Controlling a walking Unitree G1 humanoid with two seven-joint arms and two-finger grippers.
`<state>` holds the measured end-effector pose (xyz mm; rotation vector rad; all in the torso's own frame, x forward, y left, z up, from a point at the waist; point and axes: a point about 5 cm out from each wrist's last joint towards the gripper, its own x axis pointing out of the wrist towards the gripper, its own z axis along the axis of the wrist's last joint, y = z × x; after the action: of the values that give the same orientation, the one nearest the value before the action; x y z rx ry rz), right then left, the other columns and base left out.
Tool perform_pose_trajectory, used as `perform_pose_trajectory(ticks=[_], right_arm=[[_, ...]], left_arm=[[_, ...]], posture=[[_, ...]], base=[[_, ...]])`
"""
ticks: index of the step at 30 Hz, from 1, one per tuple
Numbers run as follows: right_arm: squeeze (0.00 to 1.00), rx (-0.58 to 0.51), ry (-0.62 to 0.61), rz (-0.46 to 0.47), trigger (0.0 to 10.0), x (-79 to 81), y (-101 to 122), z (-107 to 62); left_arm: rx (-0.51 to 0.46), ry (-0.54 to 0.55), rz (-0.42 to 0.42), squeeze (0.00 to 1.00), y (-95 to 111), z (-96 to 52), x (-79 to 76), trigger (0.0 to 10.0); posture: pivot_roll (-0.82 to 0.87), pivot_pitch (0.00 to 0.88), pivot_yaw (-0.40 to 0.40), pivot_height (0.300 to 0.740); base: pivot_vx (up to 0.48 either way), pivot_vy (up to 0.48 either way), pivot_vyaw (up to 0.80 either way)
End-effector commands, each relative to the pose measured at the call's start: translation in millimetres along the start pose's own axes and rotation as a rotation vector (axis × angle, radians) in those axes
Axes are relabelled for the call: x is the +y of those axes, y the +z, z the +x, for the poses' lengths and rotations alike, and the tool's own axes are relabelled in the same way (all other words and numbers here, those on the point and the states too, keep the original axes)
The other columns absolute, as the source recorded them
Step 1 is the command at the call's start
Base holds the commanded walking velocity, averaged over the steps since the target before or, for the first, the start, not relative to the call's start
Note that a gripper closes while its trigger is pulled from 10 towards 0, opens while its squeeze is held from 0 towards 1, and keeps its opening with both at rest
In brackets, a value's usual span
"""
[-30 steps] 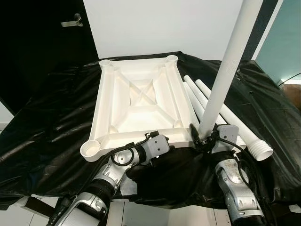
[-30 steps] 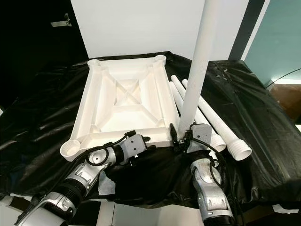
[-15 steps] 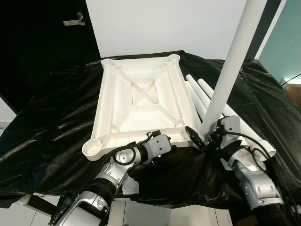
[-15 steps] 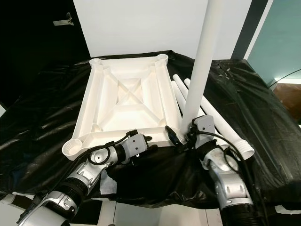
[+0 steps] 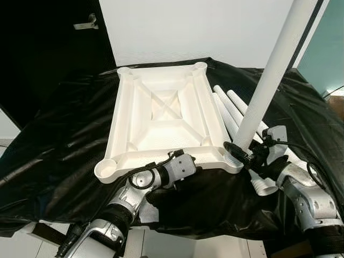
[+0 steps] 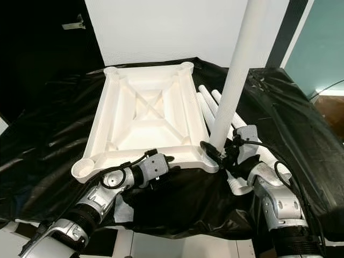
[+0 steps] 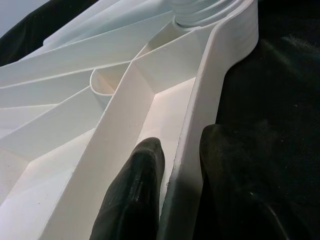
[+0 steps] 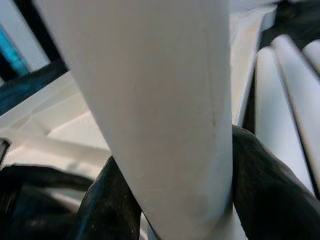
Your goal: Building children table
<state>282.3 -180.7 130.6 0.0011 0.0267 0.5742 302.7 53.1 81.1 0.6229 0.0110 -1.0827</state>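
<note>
Black plastic sheeting is covering the bench where the upturned white plastic tabletop (image 5: 161,115) is lying. Left gripper (image 7: 172,200) is clamping its near rim; right gripper (image 5: 248,154) is clamping the white tubular leg (image 5: 269,80) at the near-right corner socket, already upright.

My left arm (image 5: 131,196) reaches forward from low on my left, elbow bent. My left gripper (image 7: 175,165) is pinched on the near rim of the tabletop (image 5: 161,115), one black finger (image 7: 135,195) inside the rim wall, the other outside. My right arm (image 5: 309,199) rises from low on my right, forearm angled inward. My right gripper (image 5: 243,152) is clamped on the foot of the upright table leg (image 5: 271,80), a finger (image 8: 262,185) on each side.
</note>
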Motion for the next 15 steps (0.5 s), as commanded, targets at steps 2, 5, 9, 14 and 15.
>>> perform_pose_trajectory(ticks=[2,5,9,14,15], right_arm=[[0.00,0.031,0.029,0.061,0.0,33.2,-26.3,11.5],[0.00,0.031,0.003,0.061,0.0,35.8,-29.3,12.7],[0.00,-0.031,-0.206,0.050,0.0,42.3,-31.1,18.2],[0.00,-0.258,-0.543,-0.024,0.0,36.0,-9.0,10.2],[0.00,-0.240,-0.539,-0.024,0.0,37.2,-10.2,11.7]], left_arm=[[0.141,-0.066,-0.068,0.00,-29.2,-2.3,-24.4,10.0],[0.142,-0.070,-0.063,0.00,-29.1,-2.1,-24.5,10.0],[0.141,-0.057,-0.059,0.00,-27.2,-0.7,-19.1,10.0],[0.140,-0.061,-0.059,0.00,-28.3,-2.2,-21.1,10.0],[0.140,-0.062,-0.059,0.00,-28.4,-2.4,-21.3,10.0]], posture=[[-0.05,0.013,0.009,0.740],[-0.05,0.012,0.010,0.740],[-0.04,0.009,0.008,0.740],[-0.04,0.007,0.012,0.740],[-0.04,0.007,0.012,0.740]], base=[[0.000,0.000,0.00],[0.000,0.000,0.00],[0.000,0.000,0.00],[0.000,0.000,0.00],[0.000,0.000,0.00]])
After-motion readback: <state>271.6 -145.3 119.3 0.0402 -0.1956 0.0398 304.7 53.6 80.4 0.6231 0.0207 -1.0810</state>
